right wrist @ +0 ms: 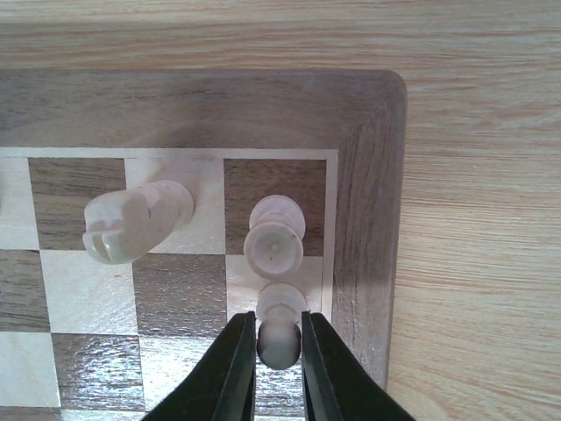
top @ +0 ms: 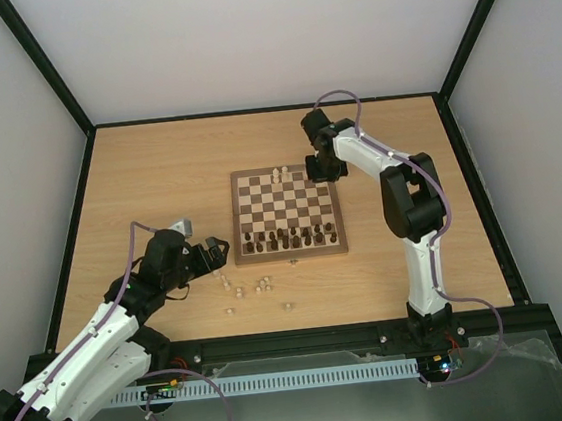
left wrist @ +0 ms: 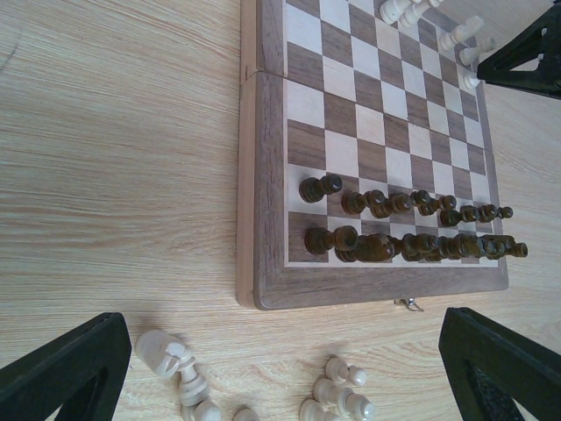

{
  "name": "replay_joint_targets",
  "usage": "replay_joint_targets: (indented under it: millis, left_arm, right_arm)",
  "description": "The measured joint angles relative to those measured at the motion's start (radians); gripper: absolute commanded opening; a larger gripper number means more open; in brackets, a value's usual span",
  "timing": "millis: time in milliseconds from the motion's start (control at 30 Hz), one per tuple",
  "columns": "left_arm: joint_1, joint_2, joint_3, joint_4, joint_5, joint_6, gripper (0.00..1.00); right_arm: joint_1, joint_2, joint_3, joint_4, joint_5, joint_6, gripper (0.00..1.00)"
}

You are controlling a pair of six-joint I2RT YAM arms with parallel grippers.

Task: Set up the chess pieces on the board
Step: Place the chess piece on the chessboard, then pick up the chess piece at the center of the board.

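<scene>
My right claw (right wrist: 279,323) is closed on a pale pawn (right wrist: 280,303), with a finger on either side of its round head. I hold it over the light square on the edge file, just in front of the rook (right wrist: 273,239) that stands in the corner of the board (right wrist: 368,175). That is where a pawn belongs, in the second rank shielding the rook. A knight (right wrist: 136,219) stands upright on the next square along. I judge it needs no righting.

My left claw (left wrist: 280,373) is spread wide and holds nothing. It hangs low over the table (left wrist: 114,175), just off the near edge of the board, above the loose pale pieces (left wrist: 337,395). I judge it is parked there to take the next one while my right arm finishes. The dark pieces (left wrist: 412,228) already fill the two near ranks, so only my pale side is left to set.

Much is hard to read. The pawn's own head and my fingers cover its base, so I cannot tell whether it stands on the square or hangs just above it. In the top view my right arm covers the far corner, and the few pale pieces (top: 277,176) on the far rank are too small to name. The loose pieces are cut off at the bottom of my left wrist view, so I cannot count them.
</scene>
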Motion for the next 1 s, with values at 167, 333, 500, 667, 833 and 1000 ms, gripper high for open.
replay_joint_targets:
  millis: [167,333,500,667,833,1000]
  left_arm:
    - [0.000,0.000,0.000,0.000,0.000,0.000,0.99]
    - [0.000,0.000,0.000,0.000,0.000,0.000,0.99]
    - [0.003,-0.001,0.000,0.000,0.000,0.000,1.00]
    - [0.003,-0.003,0.000,0.000,0.000,0.002,1.00]
    - [0.004,-0.019,0.000,0.000,0.001,0.006,0.99]
    - [0.005,-0.026,0.000,-0.001,0.001,0.008,0.99]
  right_arm:
    - [0.000,0.004,0.000,-0.001,-0.007,-0.001,0.22]
    - [0.000,0.004,-0.001,-0.002,-0.013,-0.001,0.34]
    - [0.000,-0.034,-0.039,0.001,-0.012,0.001,0.44]
    - [0.008,-0.233,-0.192,0.014,0.003,0.013,0.47]
    - [0.101,-0.515,-0.383,0.053,0.021,0.045,0.47]
    - [0.351,-0.702,-0.591,0.099,-0.006,0.092,0.46]
